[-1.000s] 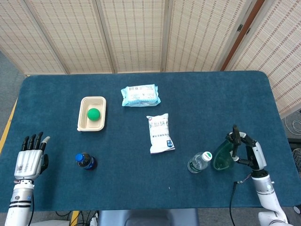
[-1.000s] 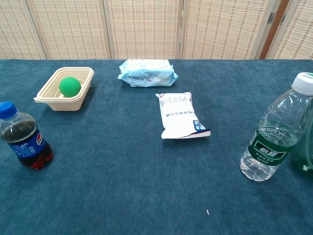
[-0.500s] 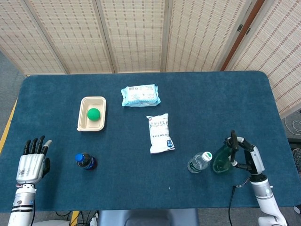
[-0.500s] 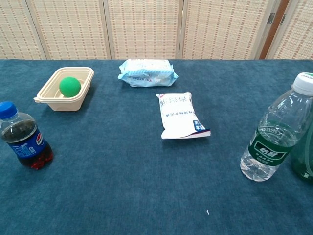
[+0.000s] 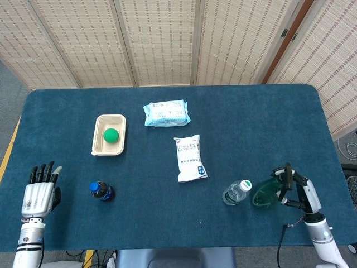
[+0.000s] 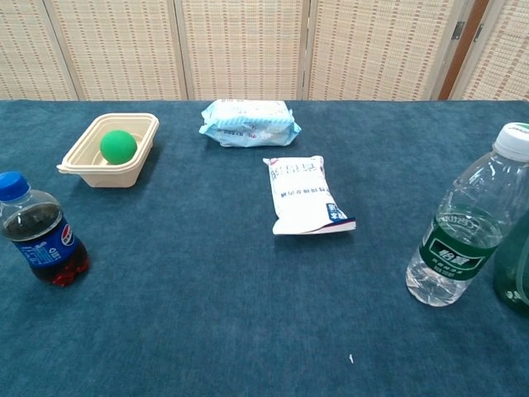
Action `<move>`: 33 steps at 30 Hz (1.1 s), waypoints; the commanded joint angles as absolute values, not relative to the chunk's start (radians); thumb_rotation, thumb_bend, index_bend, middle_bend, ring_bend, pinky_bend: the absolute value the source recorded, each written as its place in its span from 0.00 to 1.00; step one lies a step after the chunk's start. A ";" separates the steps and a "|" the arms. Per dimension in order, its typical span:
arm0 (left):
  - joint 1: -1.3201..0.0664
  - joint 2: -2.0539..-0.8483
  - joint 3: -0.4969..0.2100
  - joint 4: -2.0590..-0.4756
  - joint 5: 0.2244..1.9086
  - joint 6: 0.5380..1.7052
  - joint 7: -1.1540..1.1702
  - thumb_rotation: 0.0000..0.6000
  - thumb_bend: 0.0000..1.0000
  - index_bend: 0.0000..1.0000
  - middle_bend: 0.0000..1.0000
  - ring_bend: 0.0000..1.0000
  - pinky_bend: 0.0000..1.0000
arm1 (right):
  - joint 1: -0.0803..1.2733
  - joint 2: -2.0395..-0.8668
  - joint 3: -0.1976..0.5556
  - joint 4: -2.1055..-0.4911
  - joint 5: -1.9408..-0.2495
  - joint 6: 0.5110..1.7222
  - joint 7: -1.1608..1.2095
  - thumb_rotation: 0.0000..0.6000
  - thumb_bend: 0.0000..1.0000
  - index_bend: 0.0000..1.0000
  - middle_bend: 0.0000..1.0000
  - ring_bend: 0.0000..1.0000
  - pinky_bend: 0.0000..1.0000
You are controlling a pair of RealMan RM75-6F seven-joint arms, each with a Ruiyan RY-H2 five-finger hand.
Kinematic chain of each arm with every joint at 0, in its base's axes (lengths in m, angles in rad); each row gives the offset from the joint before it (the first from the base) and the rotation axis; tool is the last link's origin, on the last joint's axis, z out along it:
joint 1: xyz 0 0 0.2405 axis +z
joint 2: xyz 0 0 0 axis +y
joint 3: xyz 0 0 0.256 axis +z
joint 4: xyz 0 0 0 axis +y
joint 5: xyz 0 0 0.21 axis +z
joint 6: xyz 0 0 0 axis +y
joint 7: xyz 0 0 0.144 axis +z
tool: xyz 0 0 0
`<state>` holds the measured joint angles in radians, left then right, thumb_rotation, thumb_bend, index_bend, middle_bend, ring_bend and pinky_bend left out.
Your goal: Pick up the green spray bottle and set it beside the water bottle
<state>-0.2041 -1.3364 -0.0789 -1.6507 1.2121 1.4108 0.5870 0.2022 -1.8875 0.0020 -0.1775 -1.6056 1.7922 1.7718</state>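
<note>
Two bottles close together near table (image 5: 167, 229) front edge, right hand (image 5: 298, 190) grasping green spray bottle (image 5: 265, 195) beside water bottle (image 5: 236, 192)

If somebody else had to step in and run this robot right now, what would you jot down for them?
Left hand: holds nothing, fingers apart, at the table's near-left edge, away from everything.
Right hand: fingers around the green spray bottle; whether the grip is firm or loosening cannot be told.
Green spray bottle: right beside the water bottle, which stands upright. The chest view shows only a sliver of the spray bottle at the frame's right edge, level with the water bottle's base, so it looks set down.
Done: spray bottle brought beside the water bottle.
Left: probably just open the right hand and draw it back without knocking either bottle.
</note>
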 commanded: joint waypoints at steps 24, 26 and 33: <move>-0.213 -1.349 -0.076 -1.638 1.218 1.406 0.584 1.00 0.61 0.14 0.05 0.00 0.00 | 0.182 -1.878 -0.036 -0.186 -1.632 1.798 1.722 1.00 0.29 0.43 0.47 0.32 0.46; -0.213 -1.350 -0.076 -1.637 1.218 1.405 0.583 1.00 0.61 0.14 0.05 0.00 0.00 | 0.179 -1.872 -0.039 -0.189 -1.634 1.806 1.720 1.00 0.29 0.43 0.47 0.32 0.46; -0.219 -1.353 -0.079 -1.635 1.219 1.401 0.583 1.00 0.61 0.14 0.05 0.00 0.00 | 0.162 -1.865 -0.049 -0.195 -1.641 1.818 1.709 1.00 0.29 0.43 0.47 0.32 0.46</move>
